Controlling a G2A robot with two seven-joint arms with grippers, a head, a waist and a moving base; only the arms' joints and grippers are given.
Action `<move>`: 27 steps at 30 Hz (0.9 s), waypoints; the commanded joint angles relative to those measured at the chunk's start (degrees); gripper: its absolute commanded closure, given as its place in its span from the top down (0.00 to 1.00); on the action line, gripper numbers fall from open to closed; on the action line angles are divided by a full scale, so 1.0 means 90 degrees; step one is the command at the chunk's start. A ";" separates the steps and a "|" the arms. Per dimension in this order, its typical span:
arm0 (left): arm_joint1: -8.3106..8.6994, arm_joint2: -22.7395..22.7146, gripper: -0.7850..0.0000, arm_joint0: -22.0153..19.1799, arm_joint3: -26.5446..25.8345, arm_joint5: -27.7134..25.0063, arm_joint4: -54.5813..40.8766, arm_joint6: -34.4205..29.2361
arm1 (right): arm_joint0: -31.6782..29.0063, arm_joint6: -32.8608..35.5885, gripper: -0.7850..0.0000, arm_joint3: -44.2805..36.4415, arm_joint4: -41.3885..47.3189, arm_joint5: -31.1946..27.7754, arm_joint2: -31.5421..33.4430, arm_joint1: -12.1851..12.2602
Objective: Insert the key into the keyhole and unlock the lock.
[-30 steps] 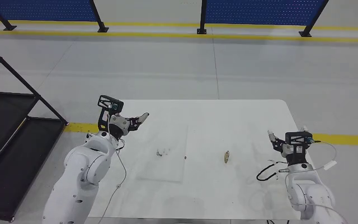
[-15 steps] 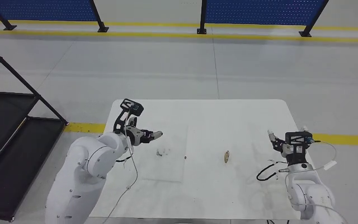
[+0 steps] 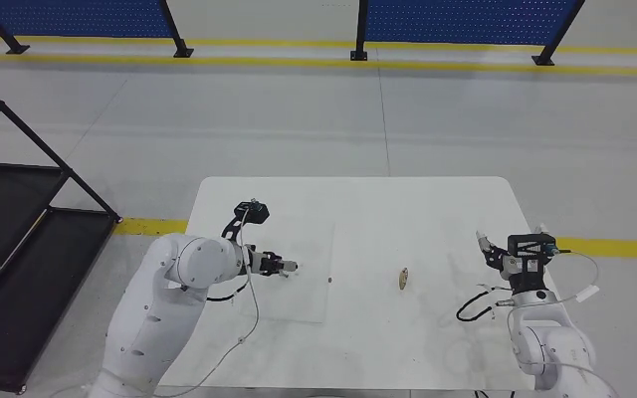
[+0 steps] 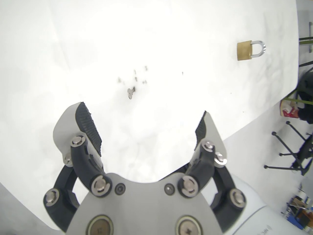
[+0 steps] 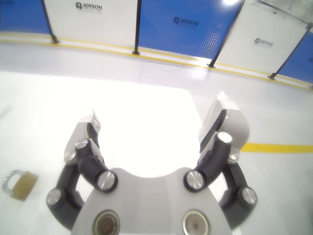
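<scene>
A small silver key lies flat on the white table, a short way beyond my open left gripper, whose fingers hold nothing. In the top view the left gripper hovers left of the table's middle, right at the key's spot. A brass padlock with a silver shackle lies right of centre; the padlock shows in the left wrist view and the padlock also lies beside my right gripper. The right gripper stands open and empty near the table's right edge.
A thin pale sheet lies on the table under the key area, with small dark specks around the key. A black rack stands left of the table. A cable loops by the right arm.
My left arm has swung from the table's left side toward the middle and come down over the key. The right arm and the padlock have stayed still.
</scene>
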 commanded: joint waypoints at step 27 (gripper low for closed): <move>0.0096 0.0301 0.44 0.0072 0.0921 0.0047 -0.0207 0.0741 | 0.0000 0.0000 1.00 0.0000 0.0000 0.0000 0.0000 0.0000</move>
